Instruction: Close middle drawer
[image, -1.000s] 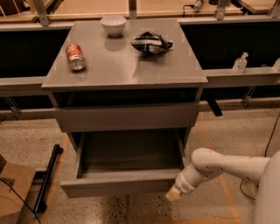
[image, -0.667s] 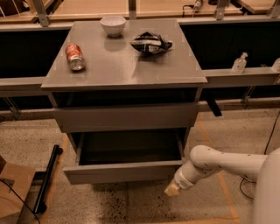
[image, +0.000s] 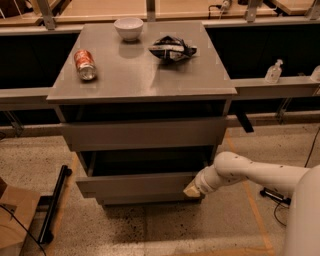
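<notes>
**A:** What's on your feed right now?

**B:** Going left to right across the cabinet (image: 145, 80): there's a soda can (image: 85, 64) lying on the left of its top, a white bowl (image: 128, 27) at the back edge, and a crumpled snack bag (image: 171, 48) to the right of that. The middle drawer (image: 135, 184) sits low in the cabinet's front, poking out a bit.

**A:** And the gripper?

**B:** My gripper (image: 193, 189) is touching that drawer's front panel, down at the cabinet's right side. Honestly can't tell if it's open or closed.
</notes>
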